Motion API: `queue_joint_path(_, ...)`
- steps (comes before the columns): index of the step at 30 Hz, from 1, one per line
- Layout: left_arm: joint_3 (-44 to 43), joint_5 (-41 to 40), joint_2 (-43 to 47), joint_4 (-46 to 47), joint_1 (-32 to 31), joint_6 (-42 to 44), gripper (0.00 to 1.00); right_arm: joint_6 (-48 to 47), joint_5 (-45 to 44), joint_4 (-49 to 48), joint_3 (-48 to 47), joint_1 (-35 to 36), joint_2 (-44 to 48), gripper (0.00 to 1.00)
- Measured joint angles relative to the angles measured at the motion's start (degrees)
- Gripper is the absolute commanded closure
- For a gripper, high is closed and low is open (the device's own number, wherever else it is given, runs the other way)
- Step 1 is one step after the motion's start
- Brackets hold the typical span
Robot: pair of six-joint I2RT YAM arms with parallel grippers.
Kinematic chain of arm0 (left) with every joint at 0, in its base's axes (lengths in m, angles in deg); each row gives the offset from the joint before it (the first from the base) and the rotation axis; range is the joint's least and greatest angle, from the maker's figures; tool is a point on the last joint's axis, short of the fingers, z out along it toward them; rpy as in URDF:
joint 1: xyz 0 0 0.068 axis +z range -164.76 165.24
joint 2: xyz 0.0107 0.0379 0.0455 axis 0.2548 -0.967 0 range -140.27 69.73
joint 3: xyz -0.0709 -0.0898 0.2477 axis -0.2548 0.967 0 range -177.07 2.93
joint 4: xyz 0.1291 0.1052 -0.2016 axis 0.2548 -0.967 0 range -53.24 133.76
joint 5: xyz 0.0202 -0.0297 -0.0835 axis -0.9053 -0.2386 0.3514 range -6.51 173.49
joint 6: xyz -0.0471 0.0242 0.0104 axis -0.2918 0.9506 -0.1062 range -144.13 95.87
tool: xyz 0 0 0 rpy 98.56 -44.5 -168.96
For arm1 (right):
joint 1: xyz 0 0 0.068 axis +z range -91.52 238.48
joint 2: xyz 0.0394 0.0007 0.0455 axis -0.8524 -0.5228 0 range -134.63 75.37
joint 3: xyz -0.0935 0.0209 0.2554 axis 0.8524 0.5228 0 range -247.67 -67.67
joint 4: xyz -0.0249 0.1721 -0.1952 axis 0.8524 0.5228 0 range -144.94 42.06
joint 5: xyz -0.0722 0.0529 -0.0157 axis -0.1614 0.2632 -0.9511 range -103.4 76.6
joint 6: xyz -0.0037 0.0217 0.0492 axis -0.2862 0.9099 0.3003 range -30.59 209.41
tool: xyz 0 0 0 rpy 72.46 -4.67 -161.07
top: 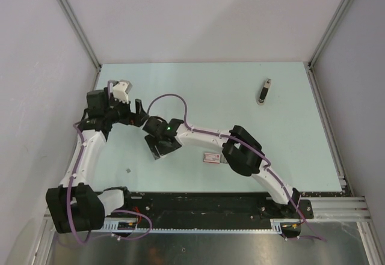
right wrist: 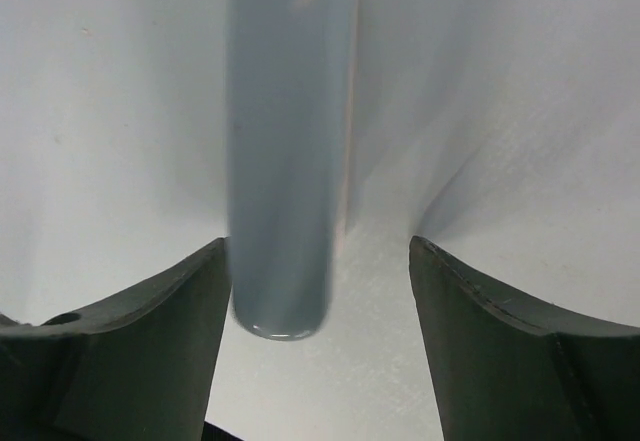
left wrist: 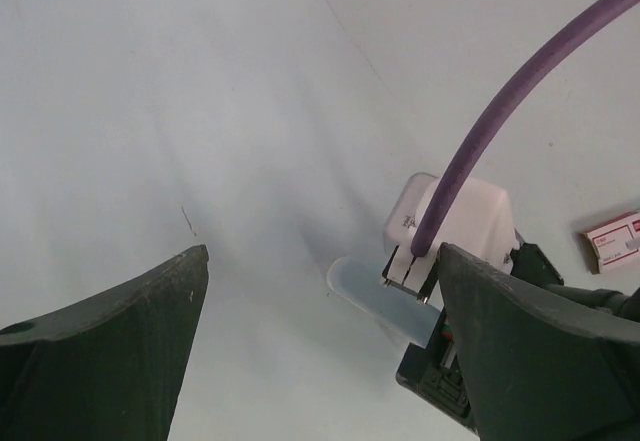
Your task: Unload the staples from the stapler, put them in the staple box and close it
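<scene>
The stapler (top: 264, 91) lay flat on the middle-left of the tabletop (top: 198, 79), its long axis running roughly away from me and slightly slanted, one end between my right gripper's fingers. I judged it light and rigid: a slim hard body, likely smooth plastic and metal, so it could skid or pivot if pinched near one end. The safest hold looked to be across its narrow width near the middle of its length, leaving the ends free, since the staples would probably have to come out there. From above it was too hidden for me to tell which end opened, whether it was shut, or whether any staples were inside. Both wrist cameras saw it.

My right gripper (right wrist: 315, 361) was spread open low over the middle-left of the tabletop, its jaws straddling the end of the pale blue stapler (right wrist: 290, 161). That was the thing I needed. The stapler sat close against one finger; I could not tell whether they touched. The overhead view hid the stapler under my wrist.

My left gripper (left wrist: 320, 361) hung just beside it, also released and holding nothing, looking at the right wrist and its purple cable (left wrist: 520, 91).

A flat pink-and-grey box (top: 212, 157) lay near my right forearm, and a tiny dark speck (top: 129, 170) sat nearer the bases, too small to identify.
</scene>
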State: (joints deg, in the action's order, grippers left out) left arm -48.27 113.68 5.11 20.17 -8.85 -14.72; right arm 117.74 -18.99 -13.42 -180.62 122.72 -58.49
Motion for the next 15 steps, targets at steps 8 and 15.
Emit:
queue_joint_path(8,0.0,1.81,-1.11,3.21,-2.38,0.07,0.0,-2.1,2.21,0.07,7.87,-4.2,7.96,0.13)
queue_joint_path(15,0.37,-11.65,-3.52,2.84,-12.07,3.41,0.01,-1.11,0.85,-5.75,18.53,-27.12,29.2,0.04)
